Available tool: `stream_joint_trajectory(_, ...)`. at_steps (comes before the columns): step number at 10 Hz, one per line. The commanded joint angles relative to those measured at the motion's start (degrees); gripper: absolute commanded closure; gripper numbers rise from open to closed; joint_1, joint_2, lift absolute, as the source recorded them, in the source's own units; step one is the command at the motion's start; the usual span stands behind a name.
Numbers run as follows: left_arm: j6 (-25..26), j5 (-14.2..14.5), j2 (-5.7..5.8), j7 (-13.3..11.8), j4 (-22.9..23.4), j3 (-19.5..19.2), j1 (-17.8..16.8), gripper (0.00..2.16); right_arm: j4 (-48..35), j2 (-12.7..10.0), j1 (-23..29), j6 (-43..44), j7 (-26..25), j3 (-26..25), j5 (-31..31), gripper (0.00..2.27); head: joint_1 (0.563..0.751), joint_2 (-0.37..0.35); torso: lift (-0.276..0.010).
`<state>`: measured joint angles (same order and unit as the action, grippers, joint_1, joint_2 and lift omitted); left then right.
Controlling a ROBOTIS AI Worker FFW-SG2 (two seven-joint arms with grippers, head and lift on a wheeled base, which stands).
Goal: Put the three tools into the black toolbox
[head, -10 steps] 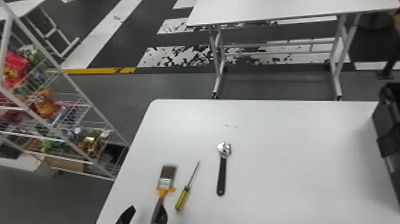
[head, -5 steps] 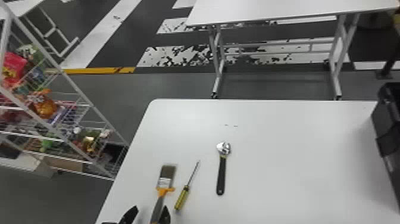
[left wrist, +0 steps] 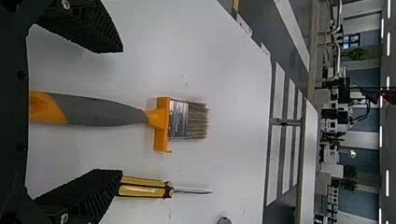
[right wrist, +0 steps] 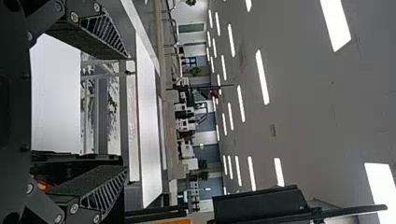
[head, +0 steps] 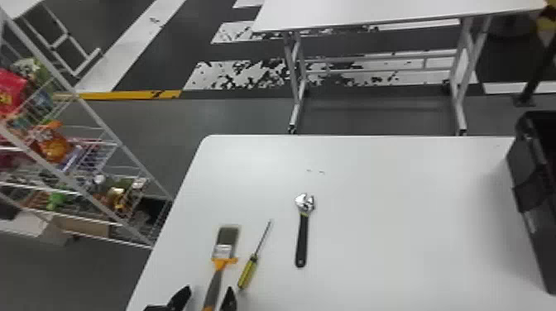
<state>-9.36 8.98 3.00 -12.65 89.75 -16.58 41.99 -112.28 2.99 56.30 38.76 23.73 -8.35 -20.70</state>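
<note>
My left gripper [head: 207, 294] stands open at the table's near left, its fingers on either side of the paintbrush handle. In the left wrist view the paintbrush [left wrist: 107, 111] lies between the spread fingers of my left gripper [left wrist: 120, 111], touching neither. Right of the paintbrush [head: 225, 248] is the yellow screwdriver [head: 248, 271], and farther right the adjustable wrench [head: 303, 235]. The black toolbox [head: 533, 198] stands at the table's right edge. In the right wrist view my right gripper [right wrist: 127, 112] is open with nothing held, and part of the toolbox [right wrist: 74, 161] shows beside it.
The white table [head: 393, 231] carries the tools and toolbox. A wire rack [head: 99, 165] with colourful packages stands beyond its left edge. Another white table [head: 372, 12] stands farther back across the floor.
My left gripper has shifted slightly in the head view, its fingers now to both sides of the paintbrush handle; earlier one finger overlapped that handle. The tools and toolbox have stayed put.
</note>
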Motion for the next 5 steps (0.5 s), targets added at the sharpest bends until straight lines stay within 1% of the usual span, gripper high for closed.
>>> stream_joint_trajectory(1,0.0,0.08,0.08,-0.09,-0.8,-0.2,-0.41,0.13,0.4,0.0,-0.05,1.0,0.0,0.0,-0.57,0.18,0.695,0.255,-0.051)
stream_joint_trajectory(2,0.0,0.08,0.17,-0.88,-0.89,-0.2,-0.59,0.54,0.4,0.09,-0.05,1.0,0.0,0.0,-1.01,0.17,0.695,0.254,-0.051)
stream_joint_trajectory(3,0.0,0.43,0.08,-1.5,-0.89,-0.29,-0.59,1.27,0.49,0.0,-0.14,1.0,0.0,0.0,-1.09,0.17,0.695,0.249,-0.051)
stream_joint_trajectory(4,0.53,0.95,0.08,-1.32,-0.89,-0.38,-0.59,1.85,0.57,0.0,-0.23,1.0,0.0,0.0,-1.09,0.17,0.695,0.24,-0.051)
stream_joint_trajectory(5,0.53,0.95,0.08,-1.14,-0.89,-0.38,-0.68,2.09,0.57,0.0,-0.23,1.0,0.0,0.0,-1.18,0.17,0.695,0.241,-0.051)
